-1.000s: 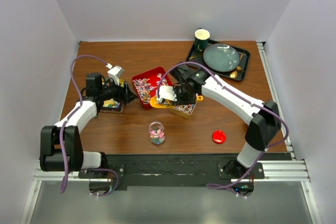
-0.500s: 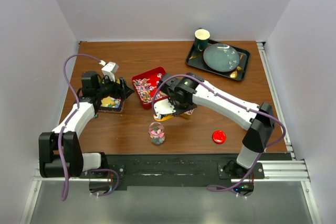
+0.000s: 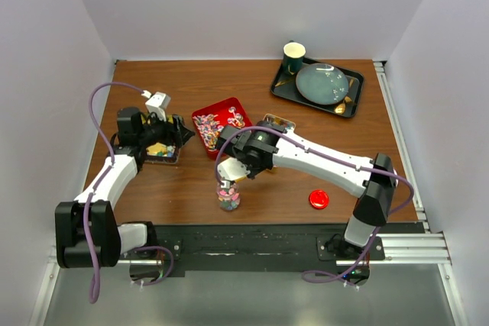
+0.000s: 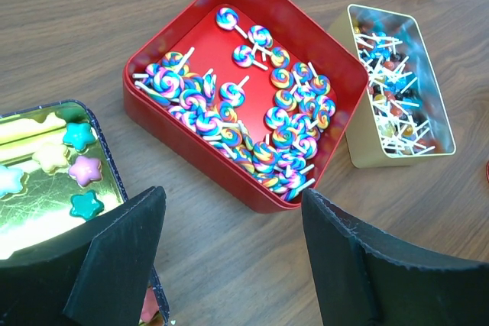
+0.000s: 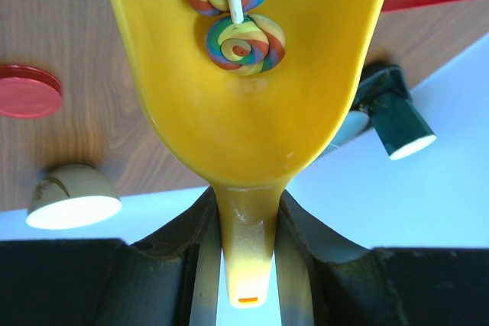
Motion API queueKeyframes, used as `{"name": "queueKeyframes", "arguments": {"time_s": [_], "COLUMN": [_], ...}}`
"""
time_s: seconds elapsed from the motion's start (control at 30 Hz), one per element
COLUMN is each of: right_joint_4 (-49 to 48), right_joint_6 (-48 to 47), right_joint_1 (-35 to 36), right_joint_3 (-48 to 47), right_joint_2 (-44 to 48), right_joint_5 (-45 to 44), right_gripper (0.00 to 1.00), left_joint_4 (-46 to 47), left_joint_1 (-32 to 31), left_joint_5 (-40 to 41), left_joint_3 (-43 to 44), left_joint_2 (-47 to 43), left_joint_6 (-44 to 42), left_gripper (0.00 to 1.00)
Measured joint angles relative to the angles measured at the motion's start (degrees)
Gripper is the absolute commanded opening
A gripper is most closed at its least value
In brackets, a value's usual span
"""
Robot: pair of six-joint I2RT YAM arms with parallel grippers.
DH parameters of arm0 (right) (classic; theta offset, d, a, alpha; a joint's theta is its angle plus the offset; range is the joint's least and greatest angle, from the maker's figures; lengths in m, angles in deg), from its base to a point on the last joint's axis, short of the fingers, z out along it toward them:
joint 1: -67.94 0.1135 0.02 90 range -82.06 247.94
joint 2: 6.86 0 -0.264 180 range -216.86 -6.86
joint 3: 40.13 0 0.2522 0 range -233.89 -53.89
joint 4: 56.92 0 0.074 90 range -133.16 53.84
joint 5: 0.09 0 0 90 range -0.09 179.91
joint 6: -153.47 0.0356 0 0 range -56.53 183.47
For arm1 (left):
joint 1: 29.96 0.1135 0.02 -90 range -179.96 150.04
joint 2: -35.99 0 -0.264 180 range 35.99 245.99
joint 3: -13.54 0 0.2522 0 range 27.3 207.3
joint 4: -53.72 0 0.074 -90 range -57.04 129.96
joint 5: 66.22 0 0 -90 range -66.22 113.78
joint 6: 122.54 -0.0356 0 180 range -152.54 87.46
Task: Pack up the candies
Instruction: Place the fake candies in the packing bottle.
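The candies are swirl lollipops in a red tin [image 4: 172, 40], stick sweets in a gold tin [image 4: 345, 36] and star pieces [image 4: 82, 169] in a dark tin [image 3: 160, 156]. My right gripper [image 5: 246, 265] is shut on the handle of a yellow scoop [image 5: 252, 120] carrying two swirl lollipops [image 5: 244, 41]. In the top view the scoop [image 3: 228, 175] hangs just above a clear jar [image 3: 228, 196] that holds mixed sweets. My left gripper [image 4: 237, 257] stands open over bare wood between the dark tin and the red tin [image 3: 216, 126], holding nothing.
A red round lid [image 3: 318, 199] lies on the table right of the jar, also seen as the lid [image 5: 27, 91] in the right wrist view. At the back right a black tray [image 3: 353, 104] carries a plate and a green cup [image 3: 293, 56].
My right arm has swung the scoop from beside the red and gold tins toward the near edge, to above the jar. The left arm has shifted slightly.
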Motion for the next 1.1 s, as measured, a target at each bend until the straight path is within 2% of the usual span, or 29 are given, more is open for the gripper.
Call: {"name": "queueKeyframes", "arguments": {"time_s": [0.37,1.1], "right_joint_4": [0.13,0.09], "right_joint_6": [-0.11,-3.58], "right_joint_1": [4.22,11.02], "right_joint_3": [-1.18,3.08], "right_joint_2": [-1.33,-1.33], "right_joint_5": [-7.78,-20.7], "right_gripper": [0.0,0.0], "left_joint_4": [1.42,2.6], "left_joint_1": [0.0,0.0], "left_joint_5": [0.74,2.54], "left_joint_3": [0.0,-0.13], "left_joint_2": [-0.13,-2.89], "left_joint_6": [0.48,1.55], "left_gripper": [0.76,0.77]}}
